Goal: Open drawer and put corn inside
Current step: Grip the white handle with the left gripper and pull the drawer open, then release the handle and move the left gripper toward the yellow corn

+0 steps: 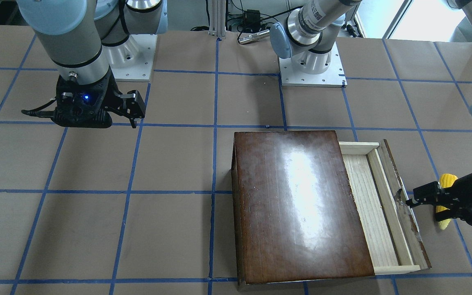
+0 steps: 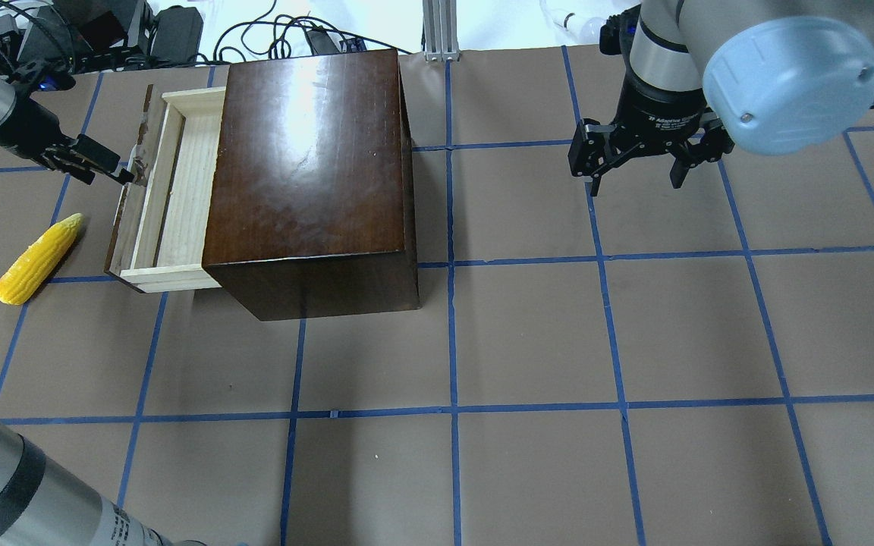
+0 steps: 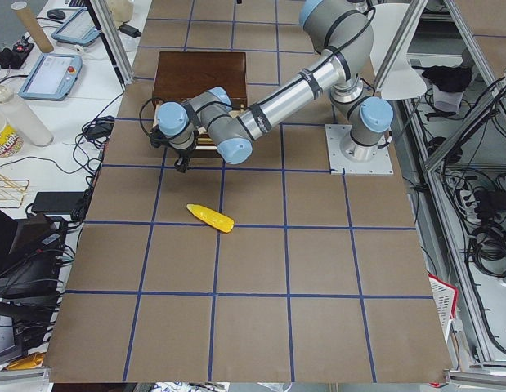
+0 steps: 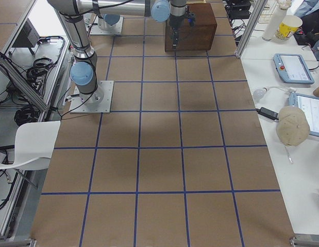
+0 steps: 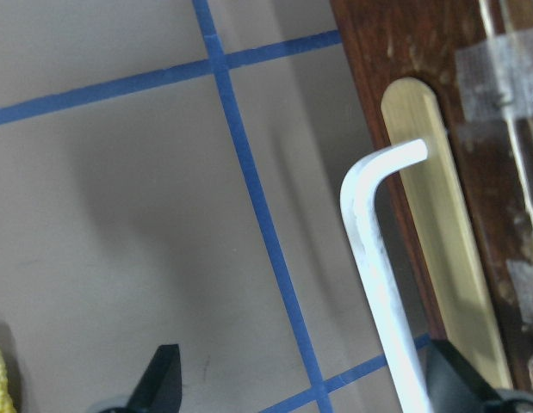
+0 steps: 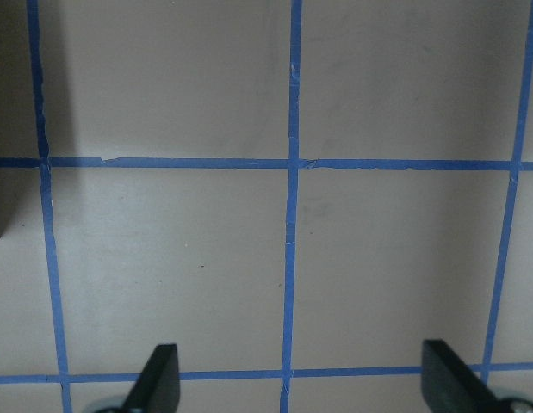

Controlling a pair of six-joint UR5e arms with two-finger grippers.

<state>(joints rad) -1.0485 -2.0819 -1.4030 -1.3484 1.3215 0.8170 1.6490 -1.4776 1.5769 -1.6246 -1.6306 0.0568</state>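
1. Left claw stands open at the drawer's front. In the wrist view its fingertips are wide apart, and the thin white handle runs between them, close to one finger and gripped by neither. A pull begun like this would probably slip off the handle.
2. Corn lies on the table near this claw, on the side away from the box and nearer the robot, touching nothing. Being round and tapered, it would likely roll if the wrist brushed it or if it were pinched off-centre.
3. Drawer, directly ahead of the claw's tips, is only partly out, so just a narrow strip of its pale floor shows. That gap looks tight for the cob, which could catch on the box's edge or come to rest on the rim. Clear tape on the front panel beside the handle hints at a weak fitting that a hard tug might strain.
4. Box, beyond the drawer, sits free on the table with nothing bracing it. It may slide along with a pull.
5. Right claw, well apart on the box's far side, hangs open above the table and holds nothing. It looks too far off to steady anything.
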